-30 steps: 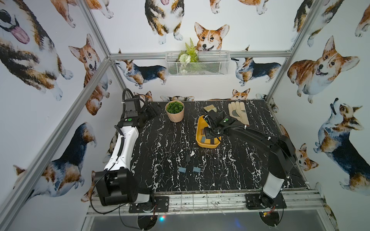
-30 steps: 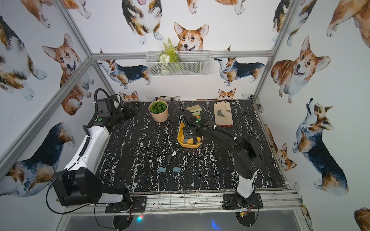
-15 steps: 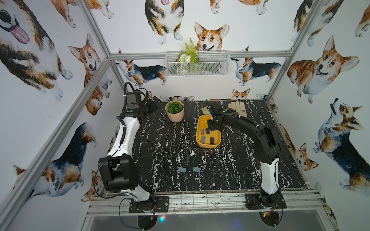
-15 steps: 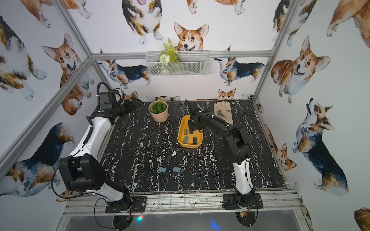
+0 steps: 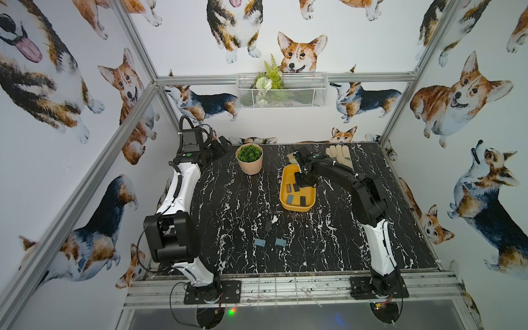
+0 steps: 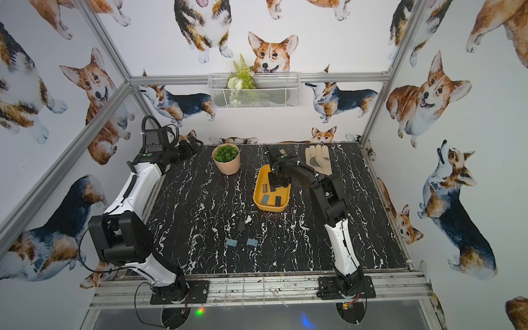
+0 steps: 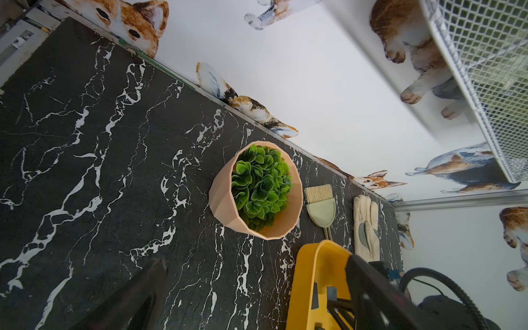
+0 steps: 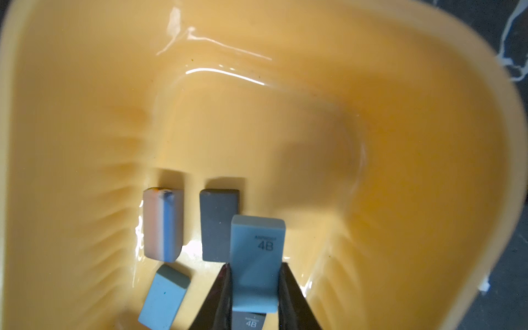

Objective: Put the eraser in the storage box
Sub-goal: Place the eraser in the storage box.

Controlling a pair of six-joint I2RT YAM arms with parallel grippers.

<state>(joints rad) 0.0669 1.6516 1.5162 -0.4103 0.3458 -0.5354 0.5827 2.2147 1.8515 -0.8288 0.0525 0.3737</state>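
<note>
now at the release step, by the look of it. right jaws: pinching the flat sides of a pale blue eraser marked 4b, holding it low inside the storage box; cannot tell whether touching the floor. just ahead of the jaws, a dark grey eraser and a striped eraser; off to one side, another pale blue block. next, probably: spread the jaws, let go, then lift straight up clear of the wall. left jaws: spread wide, holding nothing, near the plant pot. left to fetch, seemingly: loose erasers out on the tabletop, well apart from both jaws.
</note>
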